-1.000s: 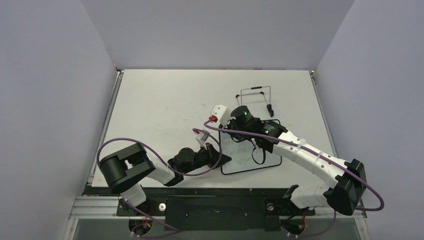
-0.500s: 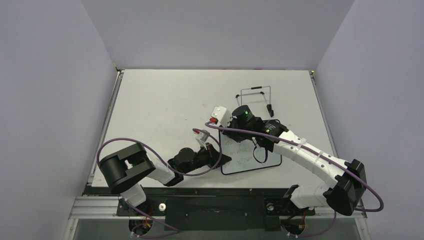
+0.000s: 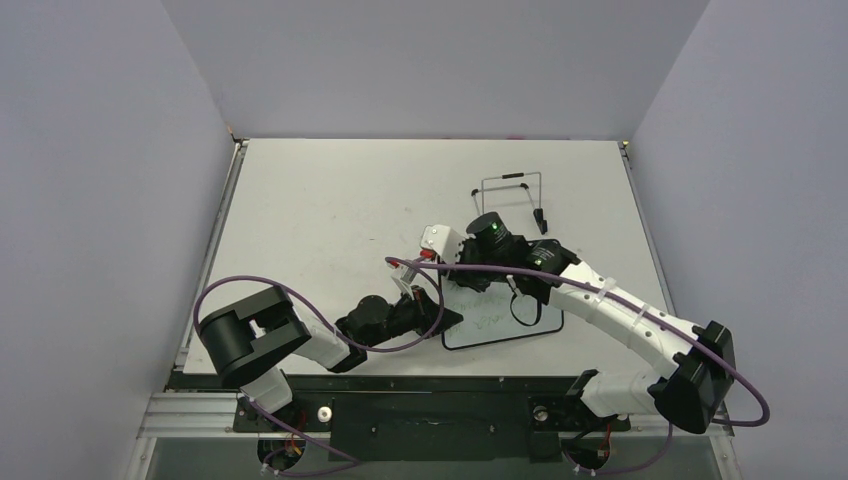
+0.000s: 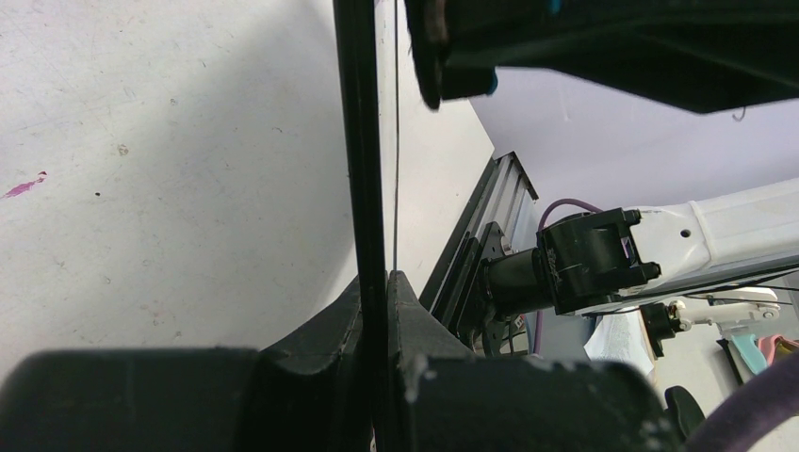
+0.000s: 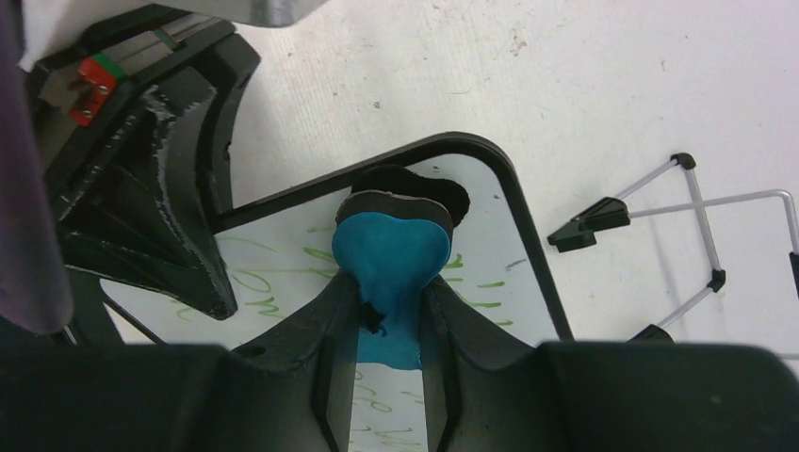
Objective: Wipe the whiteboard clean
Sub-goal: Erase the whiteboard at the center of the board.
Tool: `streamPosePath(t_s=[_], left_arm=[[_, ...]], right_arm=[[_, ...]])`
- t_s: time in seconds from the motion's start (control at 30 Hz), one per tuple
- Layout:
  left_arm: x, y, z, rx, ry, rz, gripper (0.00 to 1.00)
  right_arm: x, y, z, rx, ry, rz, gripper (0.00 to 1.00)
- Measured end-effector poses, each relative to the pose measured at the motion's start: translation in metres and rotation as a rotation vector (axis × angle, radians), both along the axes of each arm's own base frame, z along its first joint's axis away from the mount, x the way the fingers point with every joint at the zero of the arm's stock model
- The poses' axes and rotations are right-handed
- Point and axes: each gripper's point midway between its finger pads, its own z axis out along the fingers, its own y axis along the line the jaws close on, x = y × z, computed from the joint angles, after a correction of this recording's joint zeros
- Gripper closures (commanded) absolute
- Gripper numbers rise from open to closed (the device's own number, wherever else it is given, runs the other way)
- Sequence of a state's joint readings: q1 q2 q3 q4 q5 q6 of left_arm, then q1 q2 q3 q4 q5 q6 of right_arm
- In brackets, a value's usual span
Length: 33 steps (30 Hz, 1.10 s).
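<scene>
The pale grey table (image 3: pixel 320 200) is carrying two things directly. The whiteboard (image 3: pixel 497 322) is lying right of the middle, close to the near edge, with faint green handwriting showing inside its thin black frame. A thin wire stand (image 3: pixel 512 177) with black end caps is lying farther back, near the board's far side but apart from it. The tabletop itself is showing scuffs, dark specks and one small magenta smear (image 4: pixel 24 186).

Wire stand (image 3: pixel 513 177) with black feet, white table (image 3: pixel 330 210), grey walls (image 3: pixel 430 60)
</scene>
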<state>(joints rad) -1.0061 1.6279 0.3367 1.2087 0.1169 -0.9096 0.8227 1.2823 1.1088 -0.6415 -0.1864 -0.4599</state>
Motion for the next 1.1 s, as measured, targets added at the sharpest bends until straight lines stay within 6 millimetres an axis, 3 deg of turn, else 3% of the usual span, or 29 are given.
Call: streamPosePath(t_s=[0.47,1.1], left_arm=[[0.0,0.0,0.0,0.0,0.0,-0.001,1.0],[-0.003,-0.003,0.0,-0.002,0.005,-0.022,1.0]], right_arm=[[0.017,-0.017,0.006,0.035,-0.025,-0.098,1.0],[0.022,-0.008,0.021,0.034,-0.102,-0.137,1.0]])
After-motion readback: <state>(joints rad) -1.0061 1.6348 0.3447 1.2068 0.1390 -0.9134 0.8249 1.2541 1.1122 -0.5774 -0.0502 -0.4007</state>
